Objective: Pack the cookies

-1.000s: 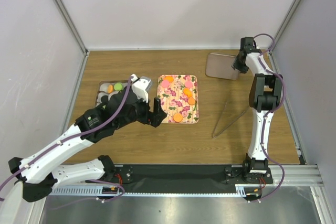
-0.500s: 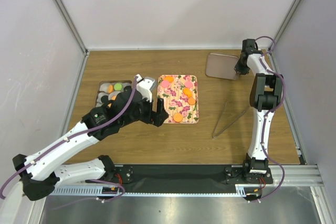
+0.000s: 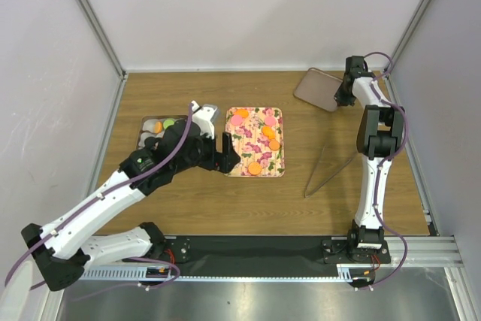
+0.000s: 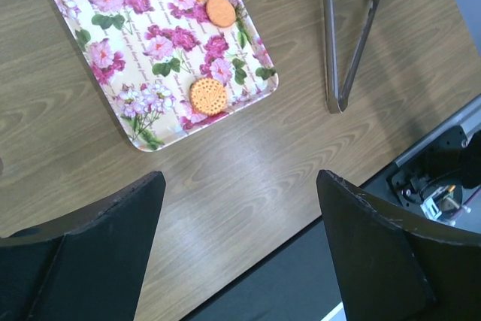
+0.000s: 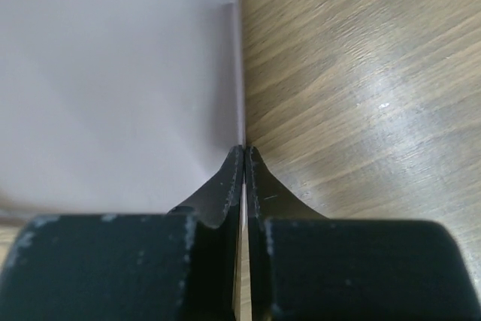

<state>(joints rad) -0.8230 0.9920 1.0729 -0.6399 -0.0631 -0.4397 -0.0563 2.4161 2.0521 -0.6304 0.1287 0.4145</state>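
Orange and pink cookies (image 3: 255, 168) lie on the flowered tray (image 3: 251, 152) in the middle of the table. More cookies (image 3: 168, 122), orange and green, sit in the metal tin (image 3: 147, 139) at the left. My left gripper (image 3: 224, 154) is open and empty, above the tray's near left edge. In the left wrist view its jaws (image 4: 240, 193) stand wide apart over bare wood, with an orange cookie (image 4: 208, 95) on the tray (image 4: 135, 103) ahead. My right gripper (image 3: 340, 98) is shut on the edge of the metal lid (image 3: 319, 86), which lies on the table; the right wrist view shows its fingertips (image 5: 245, 152) pinching the lid (image 5: 113, 73).
Metal tongs (image 3: 328, 171) lie on the wood right of the tray, also in the left wrist view (image 4: 347, 35). White paper cups (image 3: 161, 137) sit in the tin, partly hidden by my left arm. Grey walls close in on three sides.
The right gripper has closed on the edge of the lid, which has turned a little. The left gripper has shifted a little toward the far side, beside the tray.
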